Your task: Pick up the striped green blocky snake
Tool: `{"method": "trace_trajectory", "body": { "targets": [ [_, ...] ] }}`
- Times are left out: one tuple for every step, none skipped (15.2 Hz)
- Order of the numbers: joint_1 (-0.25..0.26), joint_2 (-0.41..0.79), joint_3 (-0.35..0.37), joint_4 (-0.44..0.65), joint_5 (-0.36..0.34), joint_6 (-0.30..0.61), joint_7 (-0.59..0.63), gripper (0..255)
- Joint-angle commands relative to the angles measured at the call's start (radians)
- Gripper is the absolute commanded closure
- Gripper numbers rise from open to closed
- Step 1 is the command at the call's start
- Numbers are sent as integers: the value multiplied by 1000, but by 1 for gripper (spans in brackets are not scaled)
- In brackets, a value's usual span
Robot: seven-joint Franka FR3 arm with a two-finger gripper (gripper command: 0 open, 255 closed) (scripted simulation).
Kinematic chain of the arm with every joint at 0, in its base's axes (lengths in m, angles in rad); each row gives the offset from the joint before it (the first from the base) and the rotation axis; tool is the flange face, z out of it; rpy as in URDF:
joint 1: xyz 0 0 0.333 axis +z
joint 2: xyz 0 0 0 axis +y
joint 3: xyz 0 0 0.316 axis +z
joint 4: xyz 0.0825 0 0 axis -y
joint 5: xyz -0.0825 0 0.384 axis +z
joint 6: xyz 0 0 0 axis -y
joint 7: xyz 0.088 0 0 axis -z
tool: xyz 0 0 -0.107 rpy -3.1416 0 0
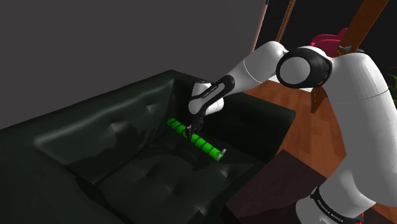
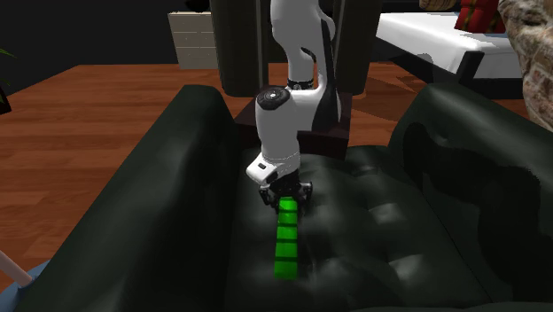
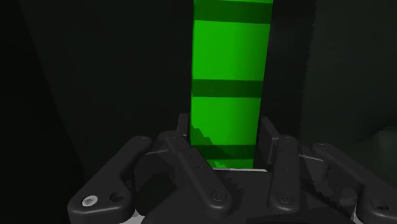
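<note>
The striped green blocky snake (image 1: 205, 145) lies stretched along the seat of a dark sofa (image 1: 95, 146), bright green segments split by darker bands. My black gripper (image 1: 193, 129) comes down on it near its middle. Seen along the hand, the snake (image 3: 229, 76) runs straight away from the gripper (image 3: 226, 130), and the two fingertips (image 3: 182, 135) press against its two sides. In the second exterior view the gripper (image 2: 285, 197) covers the far part of the snake (image 2: 285, 241). The snake still rests on the cushion.
The sofa's backrest (image 1: 83, 121) and padded arm (image 1: 267, 121) rise around the seat. A dark brown stand (image 1: 267, 191) sits beside the sofa on the wooden floor (image 2: 80, 124). A white table (image 2: 434, 40) stands farther off.
</note>
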Motion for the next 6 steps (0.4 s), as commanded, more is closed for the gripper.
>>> {"method": "trace_trajectory", "body": {
  "targets": [
    [-1, -25, 0, -11, 0, -14, 1, 255],
    [-1, -37, -1, -15, -1, -21, 2, 255],
    [-1, -48, -1, -18, -1, -29, 3, 255],
    [-1, -59, -1, -21, -1, -37, 4, 255],
    [-1, -60, -1, -22, -2, -38, 4, 255],
    [-1, -60, -1, -22, -2, -38, 4, 255]
  ]
}}
